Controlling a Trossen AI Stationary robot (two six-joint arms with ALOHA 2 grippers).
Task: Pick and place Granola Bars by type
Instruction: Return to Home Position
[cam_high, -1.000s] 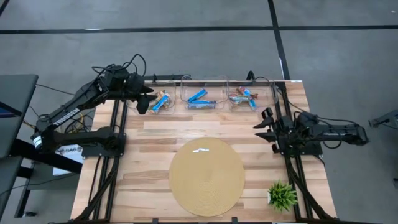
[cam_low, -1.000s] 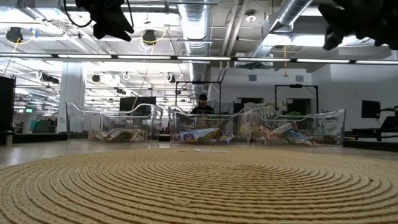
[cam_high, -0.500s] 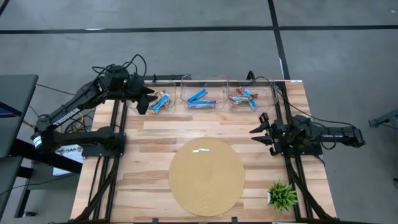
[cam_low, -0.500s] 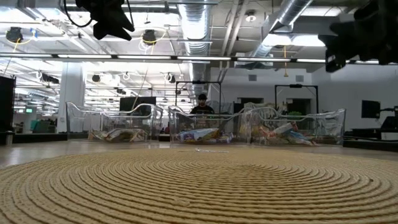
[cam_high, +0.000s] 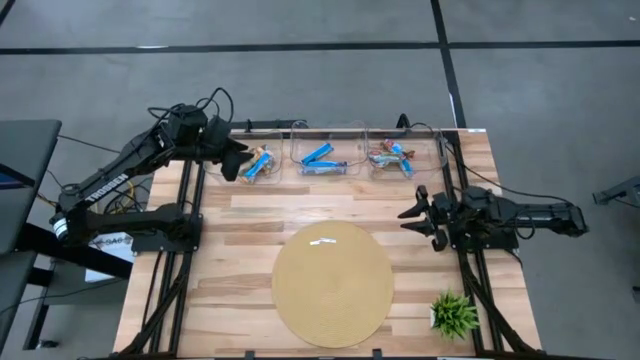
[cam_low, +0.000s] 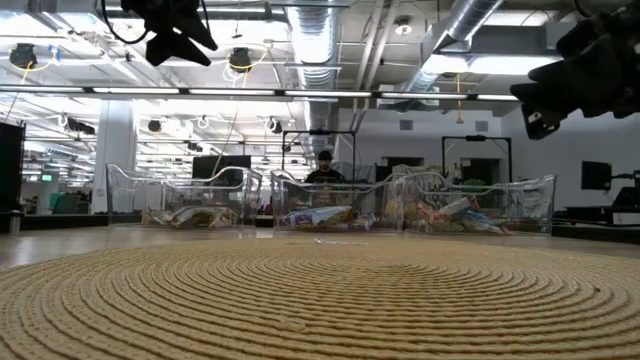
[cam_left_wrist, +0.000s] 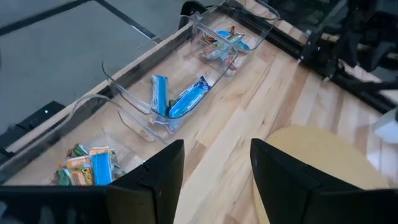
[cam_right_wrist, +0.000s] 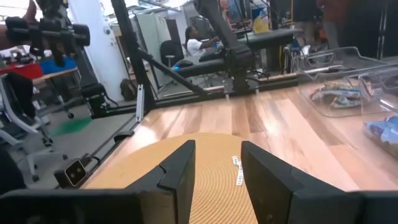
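The granola bars lie in three clear bins along the far edge. Tan-green and blue ones fill the left bin (cam_high: 260, 162) (cam_left_wrist: 87, 167). Two blue-and-white bars (cam_high: 322, 160) (cam_left_wrist: 180, 98) are in the middle bin. Mixed reddish and blue ones (cam_high: 391, 156) (cam_left_wrist: 221, 42) are in the right bin. My left gripper (cam_high: 233, 162) (cam_left_wrist: 217, 168) hovers open just left of the left bin, high above the table. My right gripper (cam_high: 412, 214) (cam_right_wrist: 217, 168) hangs open over the wood at the right, beside the round tan disc (cam_high: 332, 283).
A small white scrap (cam_high: 322, 240) (cam_right_wrist: 236, 170) lies on the disc's far part. A small green plant (cam_high: 453, 313) stands at the near right corner. Bare wood (cam_high: 300, 205) runs between the bins and the disc. People and furniture show in the room beyond.
My right gripper has come down, staying open. The bars and bins have not moved.
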